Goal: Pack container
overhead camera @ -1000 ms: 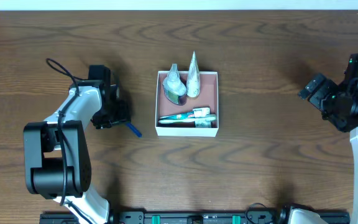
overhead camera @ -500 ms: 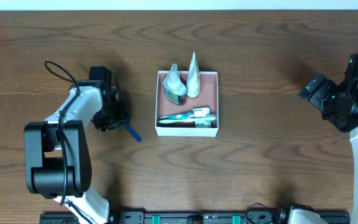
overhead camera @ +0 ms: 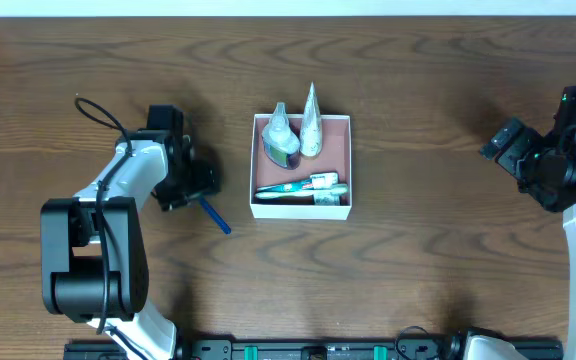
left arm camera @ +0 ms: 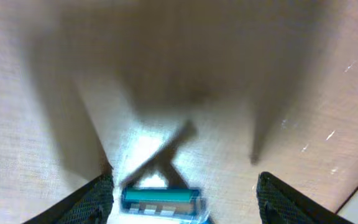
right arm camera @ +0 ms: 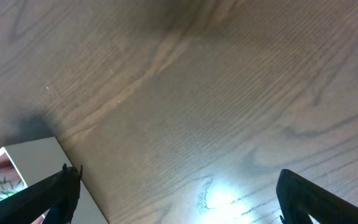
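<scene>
Container lies near the left pincer, which gapes wide, empty, over a razor

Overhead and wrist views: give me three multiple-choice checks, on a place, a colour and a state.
1. The container's inside is: A) green B) pink C) black
2. The blue item lies: A) in the container B) on the table by the left claw C) at the table's right end
3. The right claw is: A) open and empty B) shut on a tube C) shut on the container's wall

1 B: pink shows on its inner walls.
2 B: overhead shows it outside the container, next to the left claw.
3 A: its jaws stand wide apart with only table between.
</scene>
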Robot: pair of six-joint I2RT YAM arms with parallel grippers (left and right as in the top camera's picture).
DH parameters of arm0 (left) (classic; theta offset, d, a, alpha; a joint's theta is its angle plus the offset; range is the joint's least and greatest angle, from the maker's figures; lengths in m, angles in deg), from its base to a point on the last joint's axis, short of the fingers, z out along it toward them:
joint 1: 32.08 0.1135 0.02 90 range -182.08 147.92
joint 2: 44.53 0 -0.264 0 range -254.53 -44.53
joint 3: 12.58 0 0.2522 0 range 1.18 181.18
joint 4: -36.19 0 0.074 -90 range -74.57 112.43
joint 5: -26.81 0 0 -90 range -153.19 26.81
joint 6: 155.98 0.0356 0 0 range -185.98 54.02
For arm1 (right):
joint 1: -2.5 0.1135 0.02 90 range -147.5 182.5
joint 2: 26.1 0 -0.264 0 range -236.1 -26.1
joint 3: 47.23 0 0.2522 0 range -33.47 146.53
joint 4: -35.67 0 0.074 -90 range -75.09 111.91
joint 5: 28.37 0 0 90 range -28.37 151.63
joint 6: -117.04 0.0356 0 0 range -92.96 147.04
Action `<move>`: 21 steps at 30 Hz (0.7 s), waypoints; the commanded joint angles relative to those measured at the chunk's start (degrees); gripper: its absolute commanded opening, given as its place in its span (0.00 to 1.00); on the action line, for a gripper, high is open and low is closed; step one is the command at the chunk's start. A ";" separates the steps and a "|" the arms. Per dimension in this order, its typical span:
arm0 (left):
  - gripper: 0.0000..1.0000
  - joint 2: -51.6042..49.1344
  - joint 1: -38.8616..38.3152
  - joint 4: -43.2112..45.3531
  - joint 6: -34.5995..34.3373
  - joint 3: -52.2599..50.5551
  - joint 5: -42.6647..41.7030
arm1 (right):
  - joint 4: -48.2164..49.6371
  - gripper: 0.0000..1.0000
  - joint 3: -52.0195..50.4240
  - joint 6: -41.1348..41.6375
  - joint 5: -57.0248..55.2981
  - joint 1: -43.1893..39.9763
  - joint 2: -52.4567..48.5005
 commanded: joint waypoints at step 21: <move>0.59 -2.40 -0.24 11.78 -17.25 -13.42 -5.51 | -0.02 0.99 0.07 0.15 -0.02 -0.31 -0.04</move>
